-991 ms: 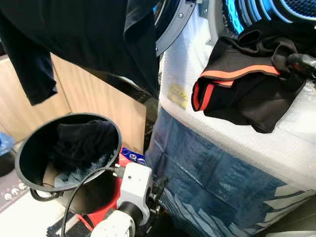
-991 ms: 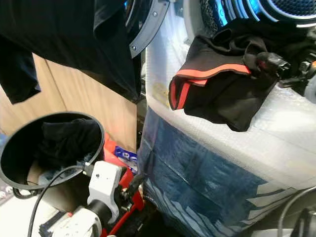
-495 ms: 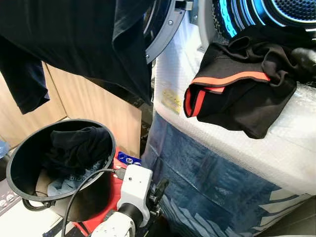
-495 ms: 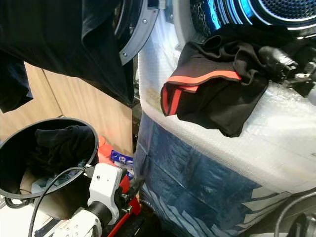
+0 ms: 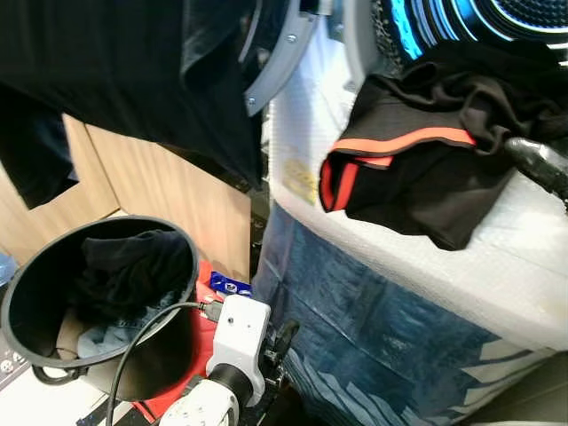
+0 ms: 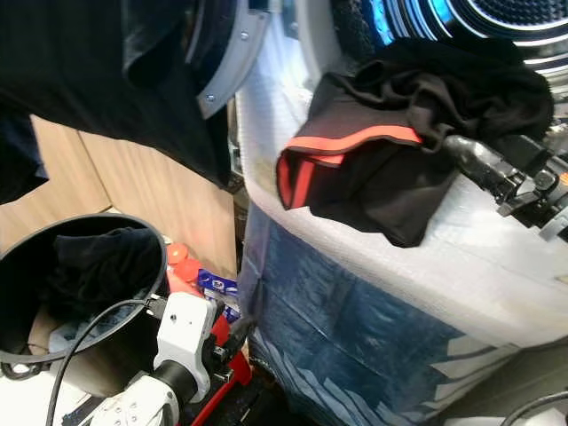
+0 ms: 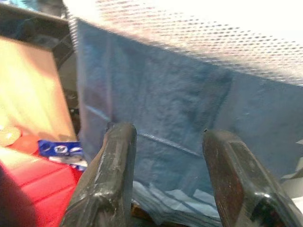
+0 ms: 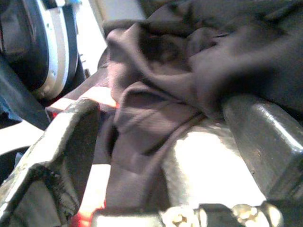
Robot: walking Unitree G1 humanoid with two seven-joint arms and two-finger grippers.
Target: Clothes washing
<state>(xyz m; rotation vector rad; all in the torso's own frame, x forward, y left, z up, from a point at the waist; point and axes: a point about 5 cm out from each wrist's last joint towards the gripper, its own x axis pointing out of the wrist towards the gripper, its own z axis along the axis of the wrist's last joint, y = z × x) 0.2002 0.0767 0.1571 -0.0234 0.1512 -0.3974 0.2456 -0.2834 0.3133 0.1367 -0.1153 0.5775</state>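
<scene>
The black cloth with an orange stripe point(image 5: 417, 173) hangs over the edge of the washing machine wrapped in bubble plastic point(image 5: 399, 293), just below its round blue-lit opening point(image 6: 479, 22). The right gripper point(image 8: 156, 142) is wide open around the cloth and holds nothing. If it closes on too little, the cloth could slide to the floor. The left gripper point(image 7: 165, 175) hangs open by the black round basket of clothes point(image 5: 98, 302), near light wooden panels point(image 5: 169, 186).
</scene>
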